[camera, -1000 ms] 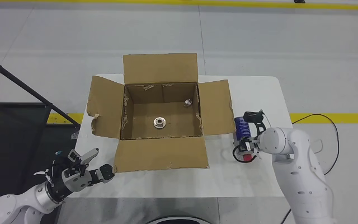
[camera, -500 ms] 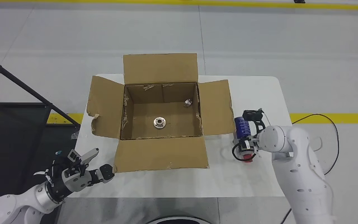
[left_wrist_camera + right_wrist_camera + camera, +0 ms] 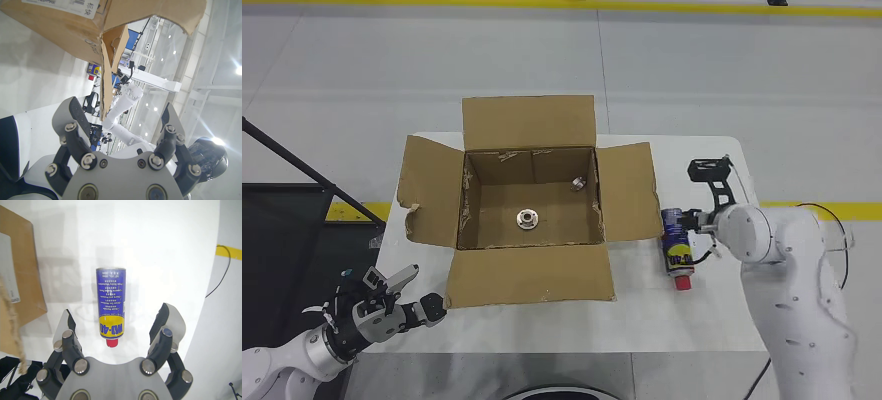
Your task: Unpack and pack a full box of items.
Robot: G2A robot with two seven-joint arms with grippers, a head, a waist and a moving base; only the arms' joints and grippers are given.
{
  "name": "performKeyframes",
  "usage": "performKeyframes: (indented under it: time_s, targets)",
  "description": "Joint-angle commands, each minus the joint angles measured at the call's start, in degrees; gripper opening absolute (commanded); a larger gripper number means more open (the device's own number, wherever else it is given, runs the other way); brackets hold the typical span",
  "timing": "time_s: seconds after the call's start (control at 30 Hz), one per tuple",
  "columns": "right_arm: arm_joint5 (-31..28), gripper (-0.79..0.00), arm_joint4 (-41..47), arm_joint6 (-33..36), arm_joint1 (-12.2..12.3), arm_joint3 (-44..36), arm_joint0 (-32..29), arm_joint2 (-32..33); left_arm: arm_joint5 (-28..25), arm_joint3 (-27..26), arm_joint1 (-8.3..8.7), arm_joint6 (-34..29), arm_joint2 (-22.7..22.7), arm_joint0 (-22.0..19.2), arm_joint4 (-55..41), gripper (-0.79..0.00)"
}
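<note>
An open cardboard box [image 3: 530, 205] sits mid-table with its four flaps spread. Inside lie a round metal part [image 3: 528, 217] and a smaller metal piece [image 3: 579, 183]. To the right of the box a blue and yellow spray can [image 3: 675, 243] with a red cap lies on the table, cap toward the near edge. My right gripper [image 3: 116, 310] hangs open above the can [image 3: 110, 306], near its far end without touching. My left gripper [image 3: 432, 308] stands open and holds nothing, off the table's near left corner, just left of the box's front flap [image 3: 105, 89].
The white table [image 3: 712, 320] has bare room in front of and beside the can. A black frame [image 3: 282, 230] stands left of the table. A yellow floor line [image 3: 802, 210] runs past the right side.
My right gripper has opened a little wider and risen above the can. The can stays lying where it was. The left arm has not moved.
</note>
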Motion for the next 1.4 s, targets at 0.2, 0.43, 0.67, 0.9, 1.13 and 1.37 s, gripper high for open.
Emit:
performKeyframes:
  time_s: [0.2,0.43,0.67,0.9,1.13,1.37]
  targets:
    - [2.1,0.0,-5.0,-0.5,-0.7,-6.5,3.0,-4.7,0.0,0.0,0.0,0.0,0.0,0.0,0.0,0.0]
    - [4.7,0.0,-8.2,-2.7,-1.7,-11.0,4.7,-9.2,0.0,0.0,0.0,0.0,0.0,0.0,0.0,0.0]
    - [6.4,0.0,-10.3,-5.1,-2.9,-13.5,6.5,-14.5,-0.4,-0.2,0.01,1.7,0.2,-0.1,-0.4,0.0]
    - [7.1,0.0,-9.7,-6.0,-4.4,-11.3,8.9,-18.3,-1.0,-0.4,0.11,2.2,-0.5,0.8,-1.1,0.0]
    - [7.4,0.0,-8.9,-6.6,-5.4,-9.7,9.5,-19.3,-1.3,-0.6,0.22,2.5,-0.6,1.3,-1.5,0.0]
    - [8.2,0.0,-9.7,-8.3,-6.0,-11.3,8.4,-19.5,-1.5,-0.9,0.36,2.8,-0.6,1.5,-1.5,0.0]
